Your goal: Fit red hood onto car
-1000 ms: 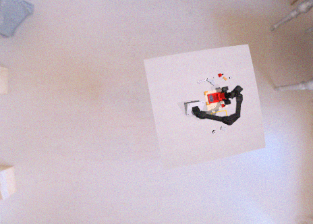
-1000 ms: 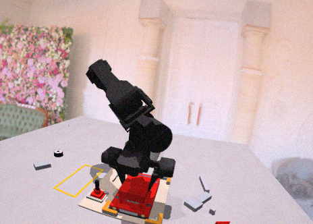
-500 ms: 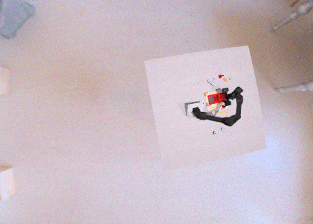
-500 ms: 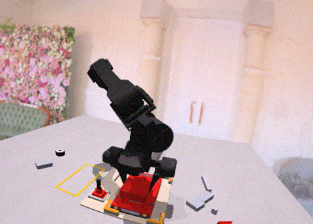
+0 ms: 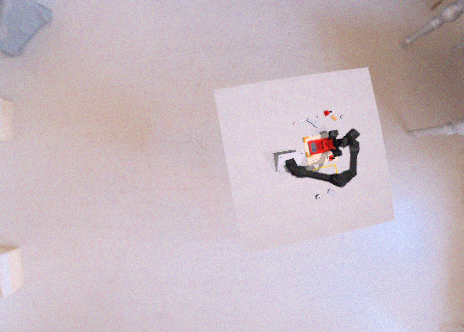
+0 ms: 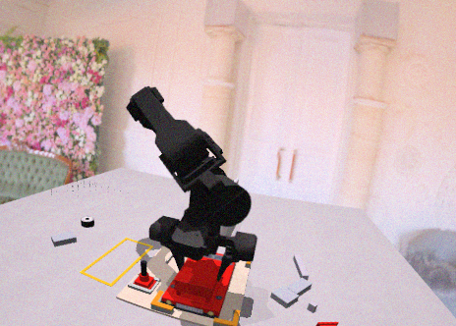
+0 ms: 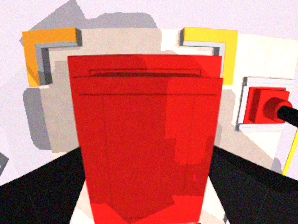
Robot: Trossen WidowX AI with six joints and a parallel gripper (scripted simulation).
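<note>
The red hood is over the red car chassis, roof up and lined up along it. The chassis stands in the jig, its front end showing beyond the hood. My gripper is shut on the hood, one black finger at each long side. The pegs, corner holes and engine block are hidden. I cannot tell whether the hood sits flat on the deck or a little above it.
A red piece with a black stick stands on a pale base beside the chassis. A yellow outline lies beyond it. Grey blocks lie right of the jig; a grey block and a small wheel lie left.
</note>
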